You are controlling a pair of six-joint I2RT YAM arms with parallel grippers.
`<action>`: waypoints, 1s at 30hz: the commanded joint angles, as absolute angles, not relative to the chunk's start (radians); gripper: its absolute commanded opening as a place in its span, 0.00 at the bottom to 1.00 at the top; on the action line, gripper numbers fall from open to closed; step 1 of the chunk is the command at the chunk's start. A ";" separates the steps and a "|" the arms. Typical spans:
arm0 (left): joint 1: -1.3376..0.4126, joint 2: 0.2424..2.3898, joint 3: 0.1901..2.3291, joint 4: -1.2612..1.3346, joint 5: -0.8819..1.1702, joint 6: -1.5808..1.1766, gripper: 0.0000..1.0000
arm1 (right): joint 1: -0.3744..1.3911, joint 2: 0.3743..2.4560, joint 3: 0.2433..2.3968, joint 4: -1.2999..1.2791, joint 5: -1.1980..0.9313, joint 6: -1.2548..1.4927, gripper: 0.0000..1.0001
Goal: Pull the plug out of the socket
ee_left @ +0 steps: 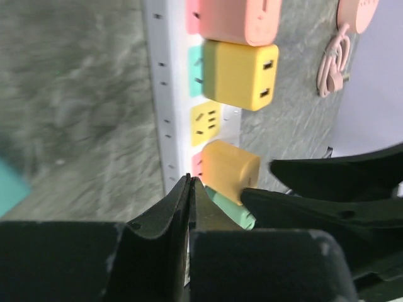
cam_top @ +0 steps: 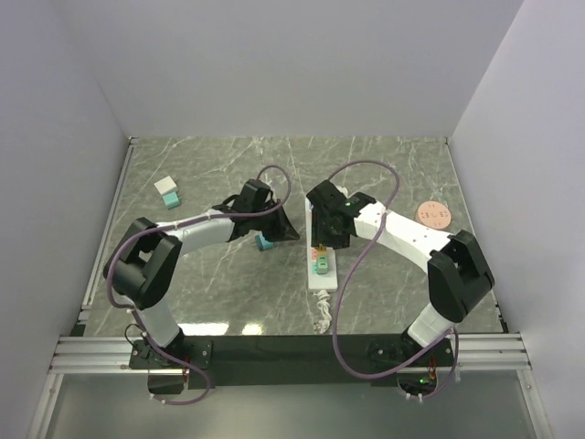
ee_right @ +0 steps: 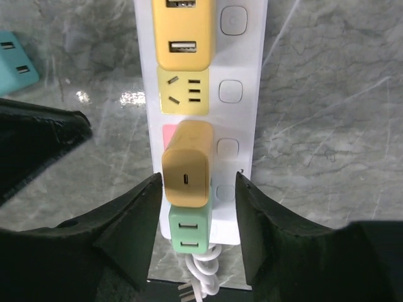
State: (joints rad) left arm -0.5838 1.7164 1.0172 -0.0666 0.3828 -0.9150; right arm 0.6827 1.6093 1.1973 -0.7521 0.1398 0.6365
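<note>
Two tools are in play, and we sweep from the left. Far out on the desk [cam_top: 393, 174] sits a small white-and-teal block [cam_top: 167, 190], well apart from the action. Next comes the left tool [ee_left: 190, 189], fingers pressed together with nothing between them. It sits at the socket's left edge, near a teal block [cam_top: 265, 242]. We cannot tell whether it touches the strip, but we reckon it is there to steady it.

Now the socket [ee_right: 242, 63] itself: the long white strip lies at mid-desk, its cord [cam_top: 324, 315] trailing toward the arm bases. Along its row we see a yellow plug [ee_right: 182, 31], an empty yellow outlet [ee_right: 182, 91], an orange plug [ee_right: 186, 167] fully seated, and a green plug [ee_right: 187, 229] just beside it at the cord end.

Over that orange plug hangs the right tool [ee_right: 198, 179], fingers apart and straddling it. One finger is close against the plug and the other shows a clear gap, so nothing is clamped yet. We judge this as the line-up for a pinch and a straight pull. With the green plug crowding one end, the fingers take the free sides. Off to the right, a pink disc [cam_top: 432, 215] lies idle.
</note>
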 commanded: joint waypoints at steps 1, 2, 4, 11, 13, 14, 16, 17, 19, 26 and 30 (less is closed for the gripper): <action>-0.613 1.746 1.068 -0.008 0.408 -0.934 0.07 | 0.681 1.620 1.178 -0.677 0.135 0.657 0.56; -0.620 1.752 1.072 -0.008 0.410 -0.934 0.07 | 0.681 1.626 1.172 -0.657 0.137 0.658 0.55; -0.635 1.770 1.071 0.029 0.419 -0.939 0.07 | 0.680 1.638 1.158 -0.638 0.124 0.655 0.54; -0.678 1.833 1.072 0.084 0.465 -0.954 0.04 | 0.681 1.686 1.137 -0.601 0.101 0.661 0.36; -0.696 1.853 1.083 0.091 0.474 -0.953 0.04 | 0.680 1.683 1.131 -0.601 0.104 0.661 0.29; -0.699 1.861 1.086 0.091 0.476 -0.951 0.03 | 0.681 1.678 1.129 -0.600 0.107 0.663 0.24; -0.713 1.881 1.097 0.089 0.486 -0.951 0.02 | 0.681 1.675 1.124 -0.597 0.106 0.661 0.12; -0.718 1.885 1.100 0.086 0.486 -0.947 0.02 | 0.681 1.675 1.126 -0.597 0.104 0.660 0.08; -0.729 1.904 1.111 0.075 0.482 -0.943 0.02 | 0.681 1.680 1.127 -0.600 0.101 0.657 0.00; -0.739 2.017 1.192 -0.158 0.348 -0.914 0.00 | 0.681 1.655 1.169 -0.626 0.089 0.657 0.00; -0.739 2.094 1.215 -0.225 0.313 -0.919 0.00 | 0.681 1.615 1.227 -0.676 0.109 0.647 0.00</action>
